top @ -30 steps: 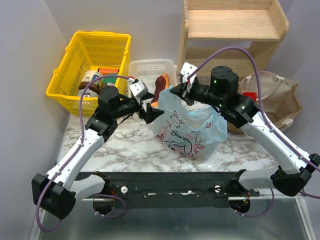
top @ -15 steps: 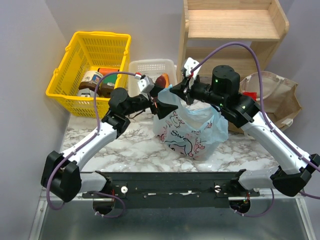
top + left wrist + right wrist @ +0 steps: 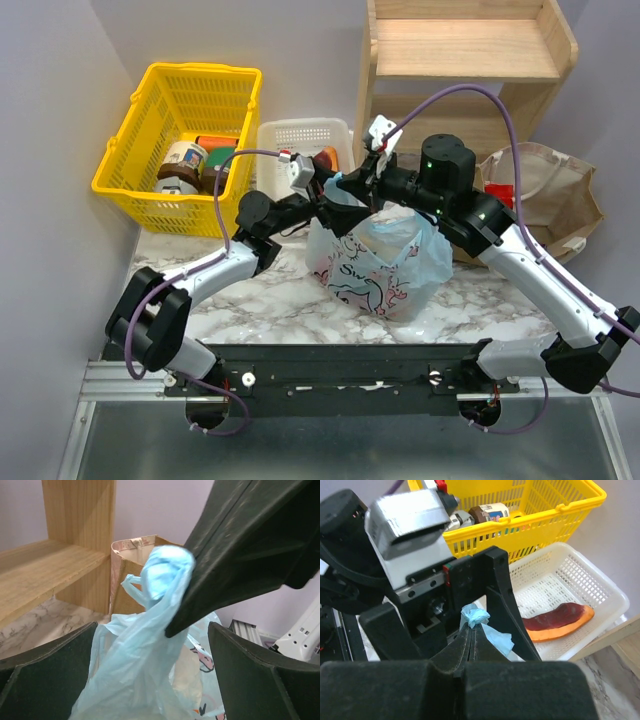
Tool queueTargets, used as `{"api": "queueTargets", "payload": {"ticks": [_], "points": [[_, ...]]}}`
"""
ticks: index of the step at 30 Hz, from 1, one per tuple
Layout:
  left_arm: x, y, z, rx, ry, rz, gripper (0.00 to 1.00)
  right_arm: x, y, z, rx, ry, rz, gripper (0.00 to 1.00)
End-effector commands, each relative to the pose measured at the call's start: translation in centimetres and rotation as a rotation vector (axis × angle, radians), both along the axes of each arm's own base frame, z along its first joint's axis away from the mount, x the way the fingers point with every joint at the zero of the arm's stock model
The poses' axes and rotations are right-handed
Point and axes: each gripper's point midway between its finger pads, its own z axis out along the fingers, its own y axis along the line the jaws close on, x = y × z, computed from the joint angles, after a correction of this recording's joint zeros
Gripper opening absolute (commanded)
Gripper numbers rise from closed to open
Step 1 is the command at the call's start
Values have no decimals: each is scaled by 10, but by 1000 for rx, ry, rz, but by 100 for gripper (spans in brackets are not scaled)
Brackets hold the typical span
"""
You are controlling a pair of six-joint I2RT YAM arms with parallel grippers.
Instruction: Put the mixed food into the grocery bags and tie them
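The light-blue grocery bag with pink cartoon prints stands full on the marble table. My right gripper is shut on its bunched-up handle and holds it up taut. My left gripper is open, one finger on each side of that stretched handle, just below the right fingertips. In the left wrist view its fingers stand wide apart around the blue film. The tan-brown bag sits at the right with something red in its mouth. The blue film hides the mixed food inside.
A yellow mesh basket with jars stands at the back left. Beside it is a white slotted tray holding the purple-and-orange wedge. A wooden shelf unit rises behind the bags.
My left arm has swung right and forward, bringing its open gripper from beside the bag to around the raised handle. The right arm has held still with the handle.
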Motion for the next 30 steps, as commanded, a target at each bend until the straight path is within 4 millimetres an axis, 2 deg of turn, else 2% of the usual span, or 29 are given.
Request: {"api": "queueTargets", "payload": {"ticks": [1,5,8,10,13,14,20,22,25,26,27,28,29,30], "points": [[6,-1,9,-72,-22,37,93,0,-3,8,44,3,-25,1],[7,-10,2,-63,6,8,52,1,-5,11,69,11,-46,1],[4,-15,-7,-57,32,-19,43,7,-7,12,79,21,-85,1],[4,-16,-16,-50,56,-19,43,12,-12,15,85,16,-125,1],[1,-17,-25,-55,82,-31,47,15,-15,18,102,24,-153,1],[0,-17,-24,-68,75,-32,54,16,-15,18,109,32,-160,1],[1,-21,-24,-85,85,-39,54,19,-17,12,143,78,-193,1],[2,-24,-27,-84,96,-42,48,20,-18,9,146,85,-208,1],[3,-24,-33,-81,115,-42,20,23,-24,10,158,87,-245,1],[5,-24,-35,-78,124,-36,5,23,-26,11,160,84,-253,1],[5,-22,-38,-74,133,-30,0,24,-29,10,159,84,-262,1],[8,-19,-36,-79,141,-10,0,25,-32,10,157,79,-269,1],[12,-16,-40,-64,166,7,0,26,-35,9,146,76,-278,5],[14,-13,-44,-52,182,18,0,24,-41,11,142,65,-290,14]]}}
